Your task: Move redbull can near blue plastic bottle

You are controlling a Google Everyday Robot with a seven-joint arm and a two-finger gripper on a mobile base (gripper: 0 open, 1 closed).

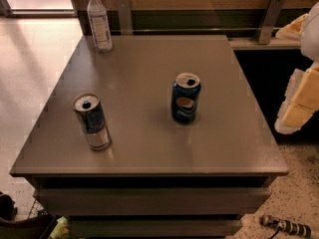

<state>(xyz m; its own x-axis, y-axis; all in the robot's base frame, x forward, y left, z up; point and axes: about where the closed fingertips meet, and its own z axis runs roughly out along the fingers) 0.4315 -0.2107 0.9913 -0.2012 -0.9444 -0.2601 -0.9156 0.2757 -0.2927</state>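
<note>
Claw cut off at right edge, state unclear; redbull can far from blue plastic bottle

Shiny metal, clear plastic, satin grey.

You see the redbull can in bright, glossy metal with a bare silver top. The wider Pepsi can is glossy dark blue metal. The blue plastic bottle is smooth clear plastic with a pale matt label. The table has a smooth, faintly reflective grey top. At the right edge, off the table, your gripper looks like pale matt plastic.
</note>
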